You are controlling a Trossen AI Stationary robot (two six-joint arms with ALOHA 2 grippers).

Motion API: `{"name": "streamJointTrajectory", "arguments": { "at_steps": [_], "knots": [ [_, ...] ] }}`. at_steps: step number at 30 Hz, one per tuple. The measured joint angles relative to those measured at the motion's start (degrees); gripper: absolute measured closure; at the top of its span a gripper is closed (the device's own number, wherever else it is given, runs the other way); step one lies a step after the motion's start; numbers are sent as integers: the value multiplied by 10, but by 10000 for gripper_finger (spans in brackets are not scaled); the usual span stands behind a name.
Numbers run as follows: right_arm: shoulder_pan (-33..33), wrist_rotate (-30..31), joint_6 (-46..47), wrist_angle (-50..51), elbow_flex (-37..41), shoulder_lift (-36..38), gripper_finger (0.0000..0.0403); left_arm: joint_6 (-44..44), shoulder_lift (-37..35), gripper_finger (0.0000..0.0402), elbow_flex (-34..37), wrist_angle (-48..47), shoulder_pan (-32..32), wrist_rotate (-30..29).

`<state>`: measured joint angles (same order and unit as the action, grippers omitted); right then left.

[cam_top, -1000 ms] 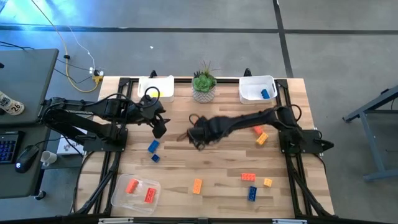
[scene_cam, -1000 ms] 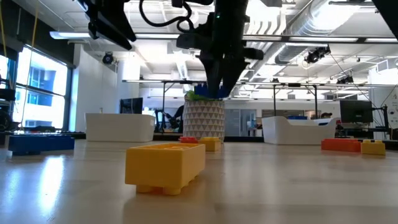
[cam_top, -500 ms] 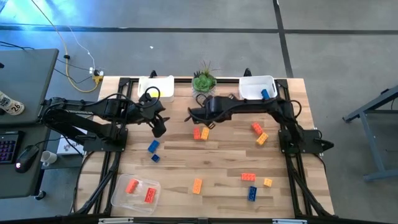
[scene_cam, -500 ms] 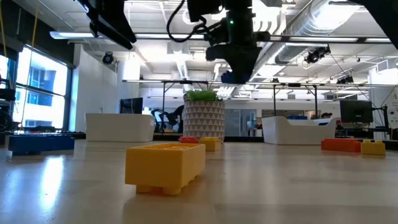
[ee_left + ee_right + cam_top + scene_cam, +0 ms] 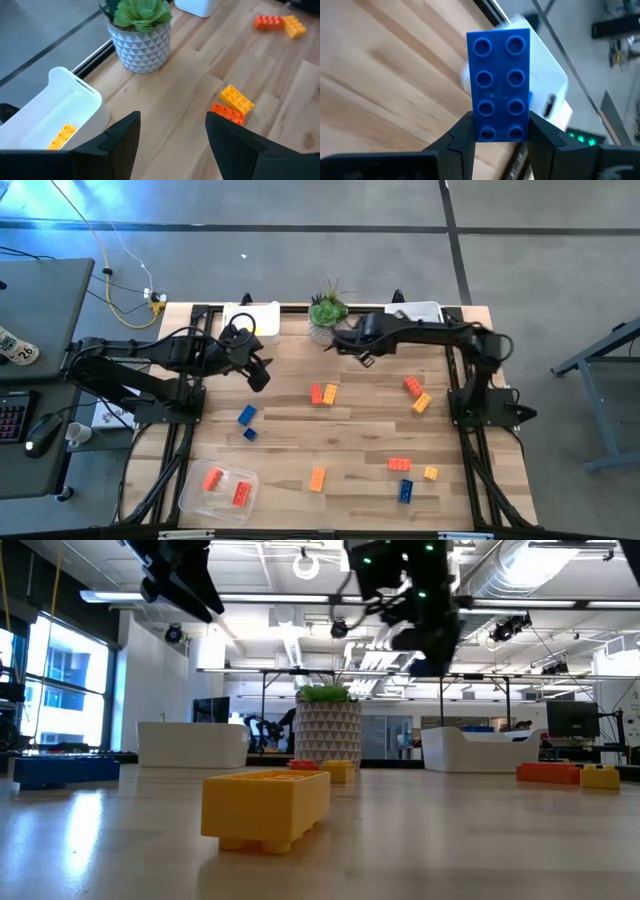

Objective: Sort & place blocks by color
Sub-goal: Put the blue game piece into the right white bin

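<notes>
Sorting in progress, seen from above, from surface height and from both wrists. The right end effector point(image 5: 496, 131) is clenched on a blue block point(image 5: 498, 84), held upright between its two fingers. Over the last second this arm has swung from the middle of the surface point(image 5: 350, 435), where it hung well above the boards, up and back toward the far right corner; it now hangs beside the potted plant point(image 5: 326, 314), close to the white tray point(image 5: 425, 310) at that corner, which a second ago showed a blue block inside and is now largely hidden by the arm. The move has also uncovered a red-orange and yellow-orange pair point(image 5: 322, 393) lying side by side at mid-surface. The left end effector point(image 5: 170, 135) has stayed put near the far left tray point(image 5: 70, 107), its fingers spread and holding nothing; that tray holds a yellow-orange block point(image 5: 62, 136). A near-left tray point(image 5: 215, 490) holds two red-orange blocks point(image 5: 225, 485). Judged from this, the blue block is in transit to the blue tray and release is the likely next step; many blocks of all three colours remain loose on the surface.
</notes>
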<state>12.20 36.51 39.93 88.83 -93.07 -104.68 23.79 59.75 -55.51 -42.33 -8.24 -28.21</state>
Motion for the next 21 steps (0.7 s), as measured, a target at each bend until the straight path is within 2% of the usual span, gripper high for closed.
{"name": "streamJointTrajectory", "arguments": {
  "at_steps": [3, 12, 15, 21],
  "knots": [
    [28, 3, 1, -33, 72, 55, 292, 0, 0, 190, 0, 3, -15, -4],
    [137, -3, -13, -254, 256, 197, 283, 0, 0, 190, 0, 2, -43, -5],
    [175, -22, -15, -324, 304, 223, 270, 0, 0, 190, 0, 2, -46, -5],
    [231, -72, -41, -421, 367, 231, 274, 0, 0, 190, 0, 2, -46, -5]
  ]
}}
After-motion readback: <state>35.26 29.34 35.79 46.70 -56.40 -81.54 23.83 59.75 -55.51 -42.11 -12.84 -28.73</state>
